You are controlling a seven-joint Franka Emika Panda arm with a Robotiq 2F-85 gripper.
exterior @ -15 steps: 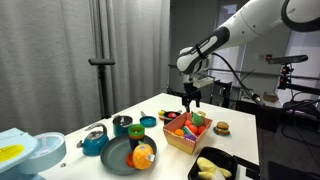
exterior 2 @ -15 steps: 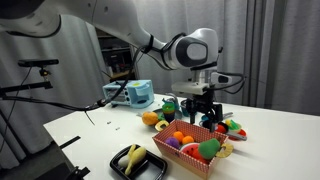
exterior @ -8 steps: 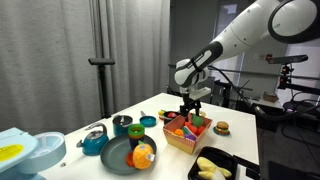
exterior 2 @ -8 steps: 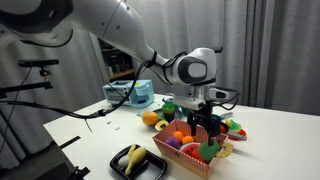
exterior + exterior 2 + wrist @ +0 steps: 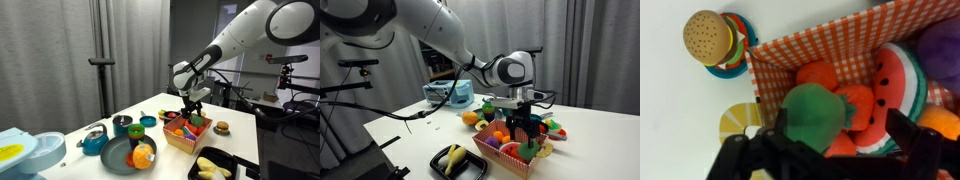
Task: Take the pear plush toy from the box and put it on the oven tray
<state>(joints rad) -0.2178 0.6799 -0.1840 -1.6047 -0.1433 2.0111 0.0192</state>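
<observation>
**Pear plush toy (image 5: 815, 115) in the box (image 5: 840, 45): approach step, grasp not yet**

Sits low in the middle of the wrist view, green and roundish, inside the red-checked lining of the box. Presses against a red toy (image 5: 855, 100) on its right, with a watermelon plush (image 5: 895, 85) just beyond that. Looks free only on its left side.

Shows the gripper (image 5: 835, 140) wide open and holding nothing, with 2 dark fingers (image 5: 912, 150) at the bottom edge of the wrist view, 1 on either side of the green toy. No contact visible; cannot tell how high above the toy. Places the gripper (image 5: 190, 108) pointing down over the box (image 5: 505, 160) in both exterior views, near the middle of the frame.

Judged as the approach step, just ahead of the grasp. Nothing of the carry done yet.

Calls next for a small shift to centre the toy between the fingers, then a short descent. Then a firm close on the soft body, without pinching the red toy alongside. After that, a lift clear of the box wall and a move across to the oven tray (image 5: 225, 158), at the lower right of an exterior view, near the box on the same surface (image 5: 240, 135). Carries yellow banana-like pieces (image 5: 207, 166), so better to aim for a bare black patch.
</observation>
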